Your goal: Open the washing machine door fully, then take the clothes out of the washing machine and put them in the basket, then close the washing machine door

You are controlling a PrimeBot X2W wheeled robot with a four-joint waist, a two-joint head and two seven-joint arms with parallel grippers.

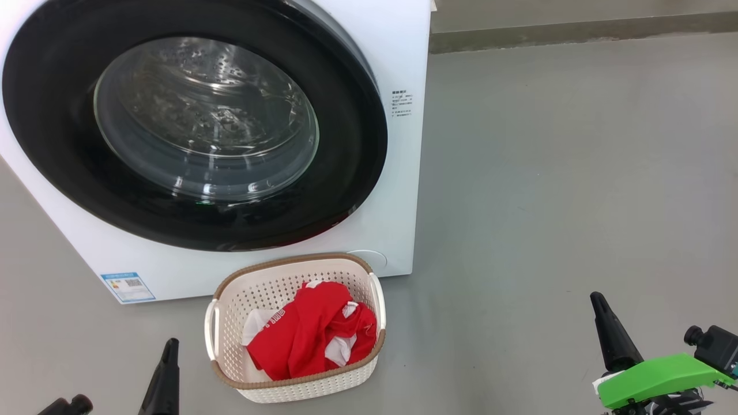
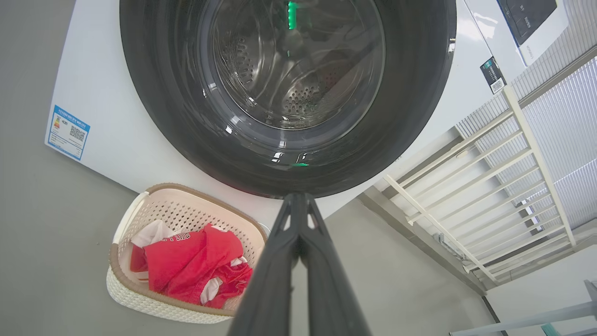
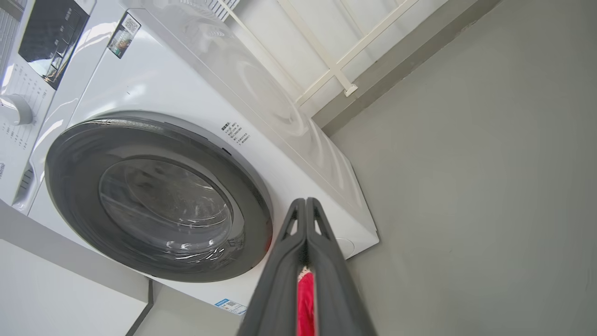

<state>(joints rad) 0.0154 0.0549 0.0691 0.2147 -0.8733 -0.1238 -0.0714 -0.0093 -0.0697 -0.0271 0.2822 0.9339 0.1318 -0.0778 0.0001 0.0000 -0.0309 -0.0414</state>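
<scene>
The washing machine point(image 1: 398, 190) stands at the upper left. The washing machine door point(image 1: 52, 115) lies flat against its front, and bare steel drum shows through the glass. In front of it on the floor, the basket point(image 1: 288, 260) holds the red and white clothes point(image 1: 311, 334). My left gripper point(image 1: 170, 346) is shut and empty, low and just left of the basket. My right gripper point(image 1: 597, 300) is shut and empty, far to the right over bare floor. The left wrist view shows the left gripper point(image 2: 298, 198), door point(image 2: 298, 70), basket point(image 2: 140, 298) and clothes point(image 2: 186, 261). The right wrist view shows the right gripper point(image 3: 305, 203) and door point(image 3: 158, 200).
Grey floor point(image 1: 548, 173) stretches open to the right of the machine, ending at a wall base point(image 1: 576, 31). A white railing point(image 2: 466, 186) stands beyond the machine's side. A green cover point(image 1: 657, 374) sits on my right arm. A white panel point(image 3: 56, 289) is close by the machine.
</scene>
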